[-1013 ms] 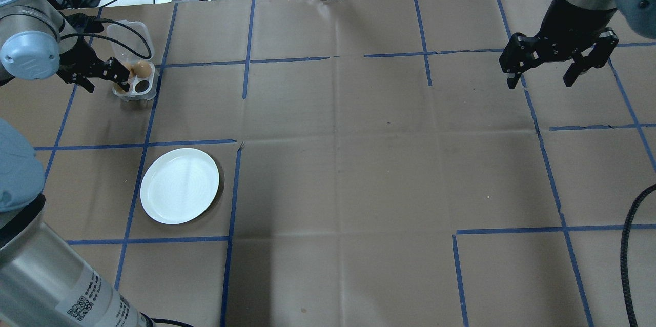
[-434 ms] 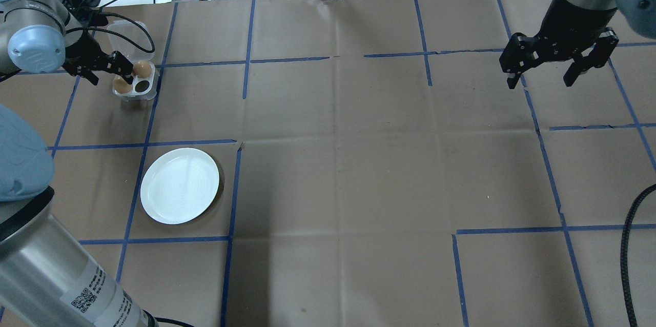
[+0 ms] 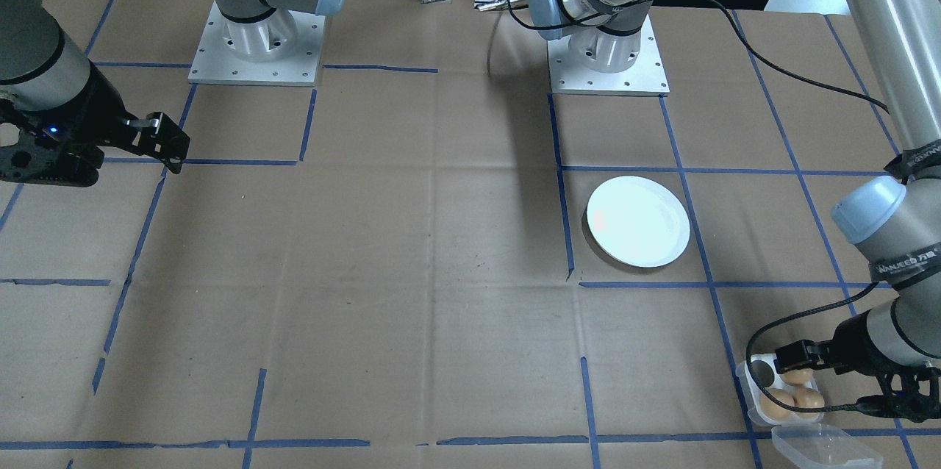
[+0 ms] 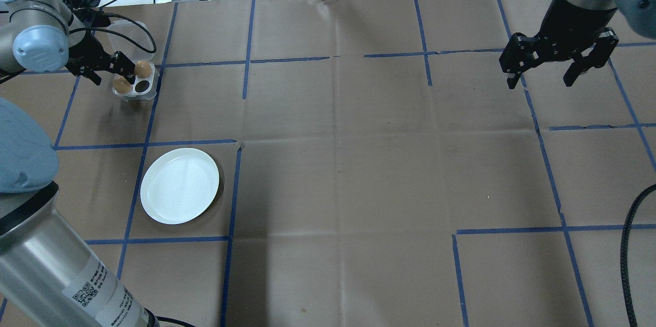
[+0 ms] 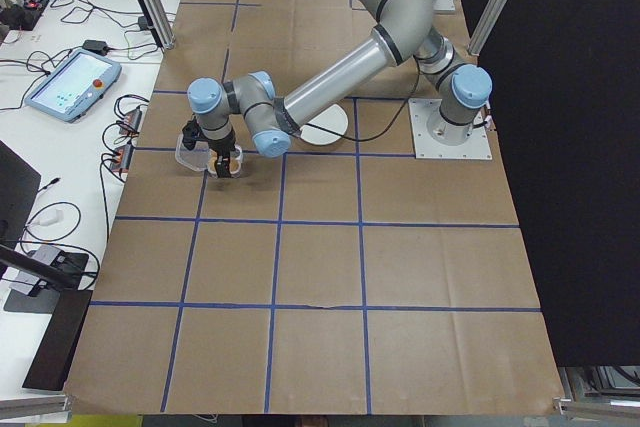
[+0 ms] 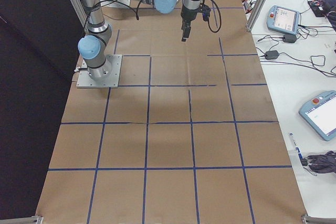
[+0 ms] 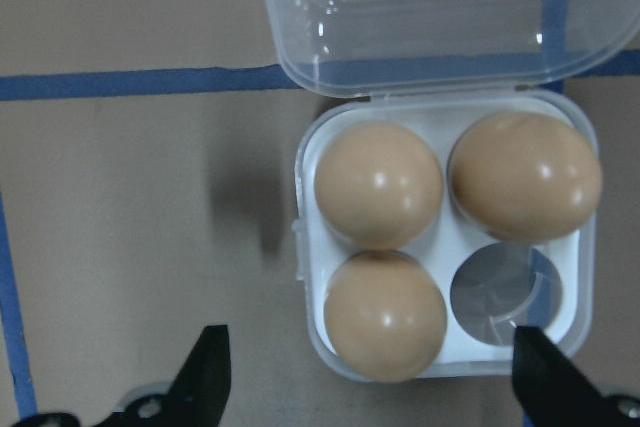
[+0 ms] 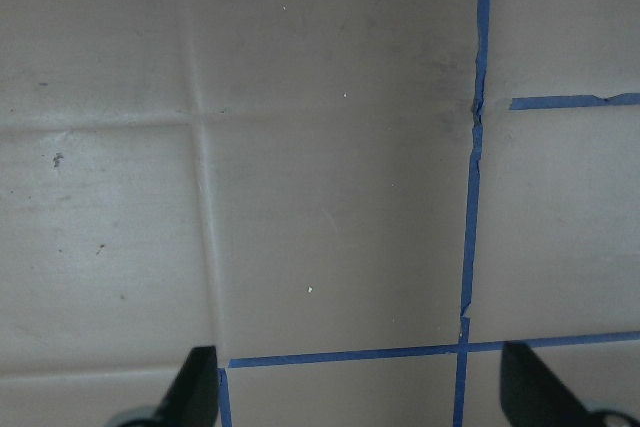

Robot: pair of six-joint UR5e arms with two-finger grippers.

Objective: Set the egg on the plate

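Hovering over the egg tray (image 7: 445, 247) near the worktop's far left corner: left gripper (image 7: 365, 387), fingers spread wide and gripping nothing, apparently lining up for a pick. Sitting in the tray: three brown eggs, one (image 7: 385, 315) in the cell nearest the fingertips, one (image 7: 378, 185) beyond it, one (image 7: 525, 175) in the remaining filled cell; fourth cell (image 7: 505, 292) showing bare. Lying flat behind the tray: hinged clear lid (image 7: 440, 12), swung fully back, presumably to leave the eggs reachable from above. Trailing over the tray in the overhead view: a black cable (image 4: 138, 35) from the wrist, a possible snag.

Waiting nearer the robot on the left side, well apart from the tray: white plate (image 4: 180, 185), carrying nothing, egg not yet delivered. Nothing showing between tray and plate except blue tape lines (image 4: 148, 143).

Holding high over the far right area: right gripper (image 4: 558, 68), fingers apart and holding nothing, evidently parked clear of the work.
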